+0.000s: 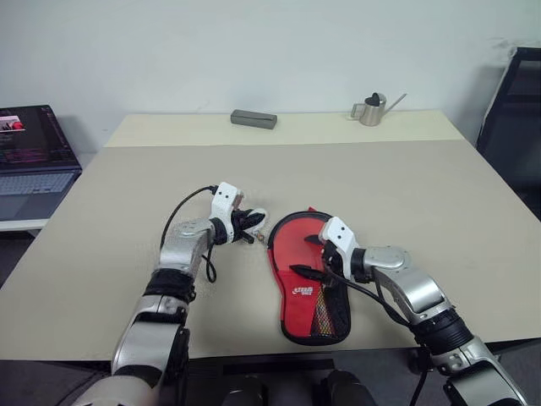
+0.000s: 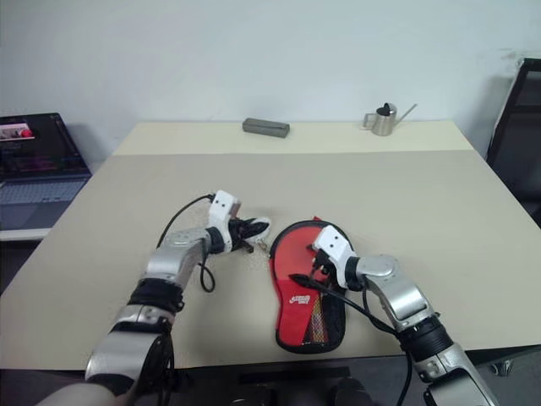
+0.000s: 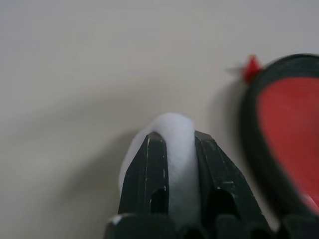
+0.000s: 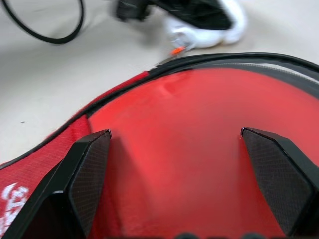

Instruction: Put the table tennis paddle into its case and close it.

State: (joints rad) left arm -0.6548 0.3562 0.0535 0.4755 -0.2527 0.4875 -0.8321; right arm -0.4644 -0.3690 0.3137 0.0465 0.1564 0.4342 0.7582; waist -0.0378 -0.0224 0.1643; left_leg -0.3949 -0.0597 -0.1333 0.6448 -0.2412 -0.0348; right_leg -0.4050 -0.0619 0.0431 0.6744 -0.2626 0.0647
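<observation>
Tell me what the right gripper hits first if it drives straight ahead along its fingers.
Probably the case: the right gripper is open with the red cover directly ahead between its fingers. Depth is unclear.

Beige worktop (image 1: 127, 211) w/ a seam line across far end. Plain white wall (image 1: 254, 51) behind, even light. Open laptop (image 1: 34, 161) on side surface at left; dark chair (image 1: 516, 127) at right. Far edge: grey case (image 1: 254, 119), small metal watering can (image 1: 372, 109).

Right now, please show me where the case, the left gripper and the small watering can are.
case (image 1: 297, 254): left eye view, on its red top face.
left gripper (image 1: 251, 222): left eye view, between its fingertips.
watering can (image 1: 371, 111): left eye view, on its metal body.
</observation>
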